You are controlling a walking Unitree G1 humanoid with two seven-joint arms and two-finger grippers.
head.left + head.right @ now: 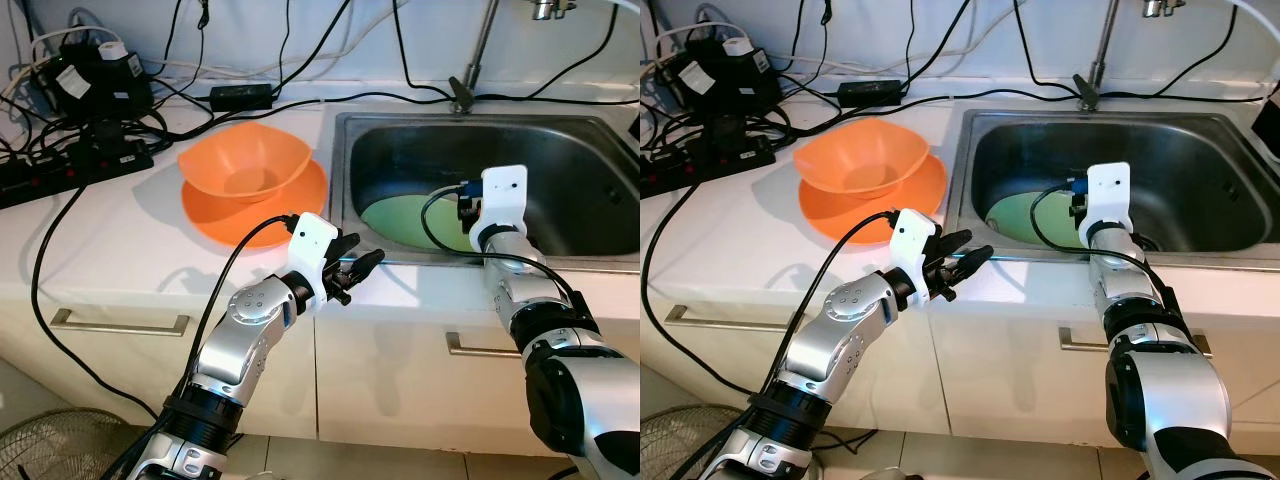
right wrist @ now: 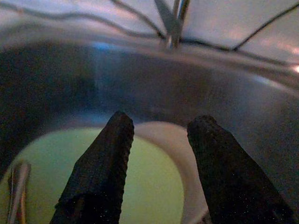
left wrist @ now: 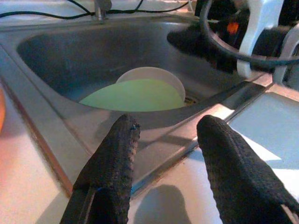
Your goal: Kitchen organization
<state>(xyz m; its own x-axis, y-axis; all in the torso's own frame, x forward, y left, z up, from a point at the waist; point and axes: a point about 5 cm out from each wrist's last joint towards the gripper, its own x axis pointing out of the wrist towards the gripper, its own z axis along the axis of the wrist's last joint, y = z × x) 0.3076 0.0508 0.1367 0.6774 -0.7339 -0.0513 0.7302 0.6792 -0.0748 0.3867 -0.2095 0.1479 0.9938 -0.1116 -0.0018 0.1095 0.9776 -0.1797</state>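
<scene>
So the steel sink holds a green plate lying over a white dish, mostly hidden. On the white surface, an orange bowl sits on an orange plate. Right gripper hangs over the green plate, fingers wide; left gripper at the sink's front edge, also spread.

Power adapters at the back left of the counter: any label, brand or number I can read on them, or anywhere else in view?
None can be read.
Power adapters: white stickers with dark print, too small and blurred.
Black power brick: no legible marking.
Orange bowl, green plate, sink: no text visible.
</scene>
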